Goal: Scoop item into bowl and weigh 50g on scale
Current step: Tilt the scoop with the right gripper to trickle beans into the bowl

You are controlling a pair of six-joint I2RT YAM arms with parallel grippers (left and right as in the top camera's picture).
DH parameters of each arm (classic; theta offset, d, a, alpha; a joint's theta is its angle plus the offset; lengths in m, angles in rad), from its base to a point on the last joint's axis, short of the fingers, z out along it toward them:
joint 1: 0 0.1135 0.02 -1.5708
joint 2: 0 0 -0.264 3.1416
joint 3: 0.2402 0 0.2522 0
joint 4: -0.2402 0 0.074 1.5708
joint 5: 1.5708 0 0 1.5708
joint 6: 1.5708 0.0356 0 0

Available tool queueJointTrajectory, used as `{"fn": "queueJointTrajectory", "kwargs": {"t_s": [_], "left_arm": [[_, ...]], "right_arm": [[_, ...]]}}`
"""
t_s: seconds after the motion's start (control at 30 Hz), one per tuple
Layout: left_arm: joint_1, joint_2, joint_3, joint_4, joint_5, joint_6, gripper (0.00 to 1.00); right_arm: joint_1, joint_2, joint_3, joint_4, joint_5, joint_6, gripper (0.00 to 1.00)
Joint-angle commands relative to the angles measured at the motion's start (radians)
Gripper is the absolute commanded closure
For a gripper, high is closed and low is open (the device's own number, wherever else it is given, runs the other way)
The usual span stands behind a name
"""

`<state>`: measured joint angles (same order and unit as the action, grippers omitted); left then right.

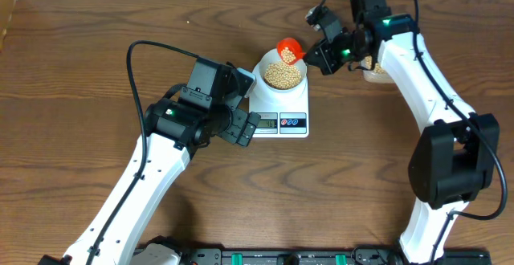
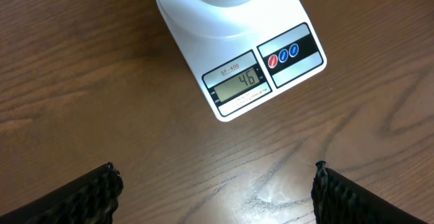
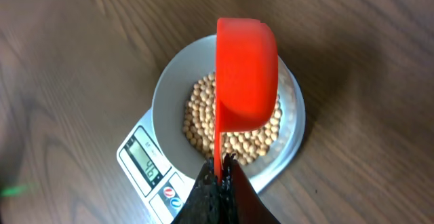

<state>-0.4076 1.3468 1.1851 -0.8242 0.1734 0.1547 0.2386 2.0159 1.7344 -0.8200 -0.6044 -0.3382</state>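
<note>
Beans in bowl, scale display end nearside, right claw gripping scoop

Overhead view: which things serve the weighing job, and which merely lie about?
In the job: small round tan beans; round white bowl; flat white digital scale; red plastic scoop; right claw.
Lying about: open left claw; black strip at front edge.
</note>
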Motion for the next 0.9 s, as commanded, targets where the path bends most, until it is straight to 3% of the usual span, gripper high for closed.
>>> {"fn": "queueJointTrajectory", "kwargs": {"t_s": [0.0, 0.87], "left_arm": [[0.003, 0.005, -0.003, -0.002, -0.009, 0.002, 0.08], [0.003, 0.005, -0.003, -0.002, -0.009, 0.002, 0.08]], "right_arm": [[0.020, -0.002, 0.031, 0.002, 0.027, -0.037, 0.99], [0.051, -0.013, 0.031, 0.005, 0.084, -0.113, 0.99]]}}
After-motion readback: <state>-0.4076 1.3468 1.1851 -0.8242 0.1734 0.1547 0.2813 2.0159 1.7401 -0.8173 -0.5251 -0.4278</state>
